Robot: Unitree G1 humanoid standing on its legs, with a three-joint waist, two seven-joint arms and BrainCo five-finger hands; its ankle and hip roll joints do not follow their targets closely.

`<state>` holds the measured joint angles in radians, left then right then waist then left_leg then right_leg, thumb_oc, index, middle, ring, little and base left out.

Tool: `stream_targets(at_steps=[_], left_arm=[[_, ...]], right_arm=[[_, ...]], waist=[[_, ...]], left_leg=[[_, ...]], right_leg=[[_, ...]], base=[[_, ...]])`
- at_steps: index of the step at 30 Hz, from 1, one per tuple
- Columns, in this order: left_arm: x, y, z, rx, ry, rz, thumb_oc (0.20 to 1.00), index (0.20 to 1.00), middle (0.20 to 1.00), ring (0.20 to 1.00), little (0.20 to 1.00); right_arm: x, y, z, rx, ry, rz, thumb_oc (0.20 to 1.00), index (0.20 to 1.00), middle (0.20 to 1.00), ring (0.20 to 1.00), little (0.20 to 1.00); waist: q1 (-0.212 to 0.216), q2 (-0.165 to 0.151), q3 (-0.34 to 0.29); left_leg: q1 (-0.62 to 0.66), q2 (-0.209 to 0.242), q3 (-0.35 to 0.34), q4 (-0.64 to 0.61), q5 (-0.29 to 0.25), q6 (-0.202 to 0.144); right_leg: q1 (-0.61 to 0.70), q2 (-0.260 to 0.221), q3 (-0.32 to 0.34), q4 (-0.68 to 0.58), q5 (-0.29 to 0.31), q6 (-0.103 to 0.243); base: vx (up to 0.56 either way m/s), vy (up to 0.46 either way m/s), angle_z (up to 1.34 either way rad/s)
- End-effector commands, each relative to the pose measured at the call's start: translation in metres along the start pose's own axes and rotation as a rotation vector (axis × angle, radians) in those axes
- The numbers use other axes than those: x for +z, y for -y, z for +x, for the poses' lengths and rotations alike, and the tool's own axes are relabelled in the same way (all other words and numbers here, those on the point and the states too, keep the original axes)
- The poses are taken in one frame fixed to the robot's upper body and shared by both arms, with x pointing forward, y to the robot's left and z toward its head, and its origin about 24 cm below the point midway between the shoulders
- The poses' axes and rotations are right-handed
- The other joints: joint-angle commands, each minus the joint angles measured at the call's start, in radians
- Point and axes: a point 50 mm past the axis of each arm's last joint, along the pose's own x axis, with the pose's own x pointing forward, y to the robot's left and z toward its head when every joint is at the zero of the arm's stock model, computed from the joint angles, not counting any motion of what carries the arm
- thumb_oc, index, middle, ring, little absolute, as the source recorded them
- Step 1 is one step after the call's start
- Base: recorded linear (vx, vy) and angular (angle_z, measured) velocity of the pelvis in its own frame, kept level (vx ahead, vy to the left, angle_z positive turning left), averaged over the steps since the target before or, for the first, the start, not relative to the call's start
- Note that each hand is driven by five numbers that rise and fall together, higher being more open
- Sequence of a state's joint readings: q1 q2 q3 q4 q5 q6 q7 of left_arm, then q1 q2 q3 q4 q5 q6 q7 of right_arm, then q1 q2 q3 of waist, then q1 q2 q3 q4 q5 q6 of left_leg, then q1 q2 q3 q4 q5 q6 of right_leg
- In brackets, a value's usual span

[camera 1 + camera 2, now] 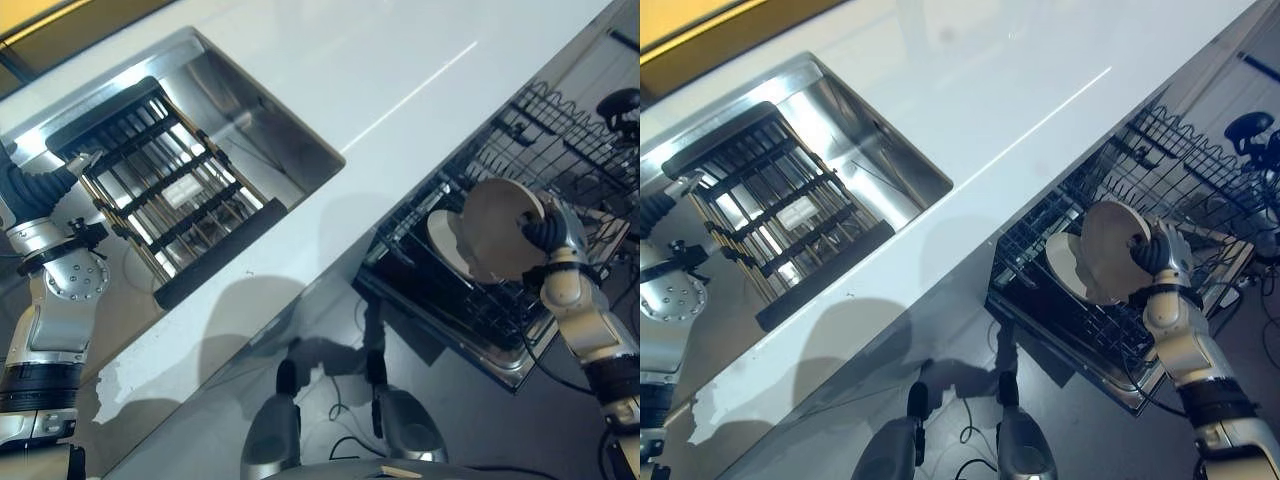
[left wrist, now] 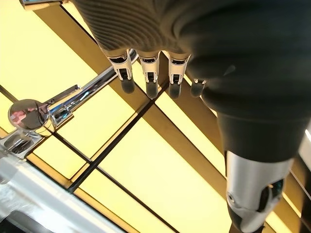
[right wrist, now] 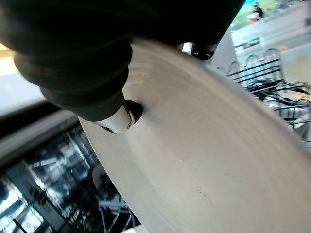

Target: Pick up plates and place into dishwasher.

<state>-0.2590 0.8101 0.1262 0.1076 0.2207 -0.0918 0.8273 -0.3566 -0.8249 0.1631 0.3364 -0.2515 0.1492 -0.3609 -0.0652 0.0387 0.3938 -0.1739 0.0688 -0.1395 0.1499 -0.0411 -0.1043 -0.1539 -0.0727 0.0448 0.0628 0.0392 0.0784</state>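
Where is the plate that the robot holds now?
In the left eye view, the plate is in the right robot hand, above the dishwasher rack, near another plate.

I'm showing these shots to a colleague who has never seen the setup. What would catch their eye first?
Probably the white plate pinched on edge in the right hand, held over the pulled-out dishwasher rack, where another plate already stands. Next, the steel sink set in the white counter, with a dark drying rack lying in it beside the left hand.
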Motion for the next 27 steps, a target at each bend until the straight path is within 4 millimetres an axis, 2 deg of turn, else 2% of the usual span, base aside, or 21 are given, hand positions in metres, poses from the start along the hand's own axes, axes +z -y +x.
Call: stream_targets(at_steps=[1, 7, 16, 21, 27], left_arm=[[0.007, -0.003, 0.013, 0.064, 0.039, -0.002, 1.0, 1.0, 1.0, 1.0, 1.0], [0.008, 0.006, 0.009, 0.078, 0.026, -0.017, 1.0, 1.0, 1.0, 1.0, 1.0], [0.006, 0.004, 0.013, 0.108, 0.006, -0.013, 1.0, 1.0, 1.0, 1.0, 1.0], [0.006, 0.005, 0.017, 0.112, 0.016, -0.008, 1.0, 1.0, 1.0, 1.0, 1.0], [0.008, 0.005, 0.021, 0.127, 0.024, -0.01, 1.0, 1.0, 1.0, 1.0, 1.0]], right_arm=[[0.017, 0.052, 0.023, -0.212, 0.128, -0.14, 0.2, 0.2, 0.2, 0.2, 0.2], [0.022, 0.091, 0.041, -0.377, 0.15, -0.222, 0.2, 0.2, 0.2, 0.2, 0.2], [0.026, 0.132, 0.042, -0.535, 0.163, -0.274, 0.2, 0.2, 0.2, 0.2, 0.2], [0.028, 0.132, 0.046, -0.487, 0.167, -0.318, 0.2, 0.2, 0.2, 0.2, 0.2], [0.018, 0.112, 0.05, -0.357, 0.121, -0.298, 0.2, 0.2, 0.2, 0.2, 0.2]], waist=[[0.003, 0.005, -0.05], [-0.003, 0.041, -0.044], [-0.02, 0.059, -0.046], [-0.021, 0.063, -0.033], [-0.024, 0.088, 0.002]], left_leg=[[-0.024, 0.074, -0.005, 0.03, -0.017, -0.009], [-0.052, 0.076, -0.002, 0.032, -0.006, -0.021], [-0.072, 0.066, 0.017, 0.037, -0.005, -0.025], [-0.112, 0.057, 0.018, 0.061, -0.002, -0.025], [-0.141, 0.043, 0.019, 0.06, 0.008, -0.019]], right_leg=[[-0.093, -0.042, 0.019, 0.114, -0.064, 0.038], [-0.129, -0.034, 0.016, 0.135, -0.085, 0.02], [-0.149, -0.035, 0.018, 0.144, -0.1, 0.012], [-0.179, -0.037, 0.022, 0.162, -0.102, 0.012], [-0.207, -0.038, 0.03, 0.175, -0.106, 0.008]], base=[[-0.06, -0.033, 0.09], [-0.04, 0.011, -0.01], [0.0, 0.012, -0.01], [0.0, 0.0, 0.0], [-0.02, 0.005, 0.0]])
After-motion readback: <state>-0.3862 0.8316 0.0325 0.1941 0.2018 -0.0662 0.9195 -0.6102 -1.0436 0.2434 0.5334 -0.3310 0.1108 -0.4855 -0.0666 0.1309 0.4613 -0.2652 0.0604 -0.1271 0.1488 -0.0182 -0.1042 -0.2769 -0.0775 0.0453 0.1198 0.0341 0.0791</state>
